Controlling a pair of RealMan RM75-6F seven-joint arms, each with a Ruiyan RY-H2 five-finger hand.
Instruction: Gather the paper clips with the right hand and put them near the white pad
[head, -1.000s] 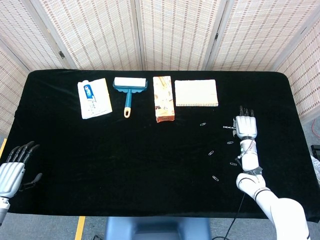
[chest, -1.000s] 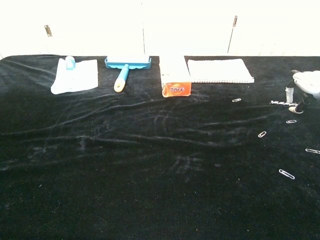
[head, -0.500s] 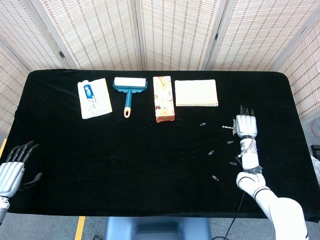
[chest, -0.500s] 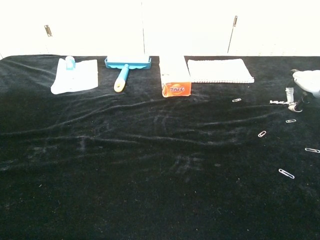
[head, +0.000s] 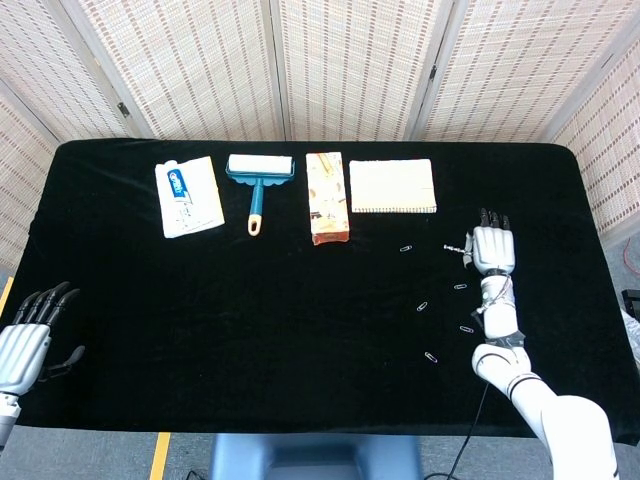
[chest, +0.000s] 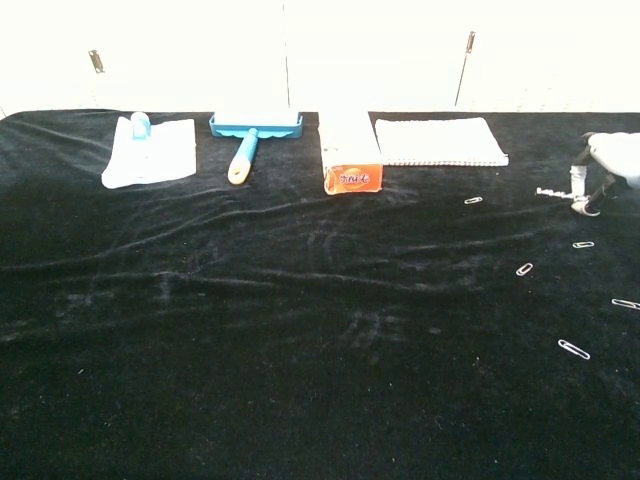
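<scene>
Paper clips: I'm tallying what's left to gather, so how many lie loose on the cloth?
5 loose: one near the white pad at, then. The right hand pinches a ridged silver rod.

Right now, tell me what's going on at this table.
The right hand is at the right side of the black table, pinching a ridged silver rod that sticks out toward the white pad. Five paper clips lie loose on the cloth: one just below the pad, the rest scattered nearer the robot. The left hand hangs open at the near left edge, holding nothing. The toothpaste, lint roller and box along the far side are untouched.
</scene>
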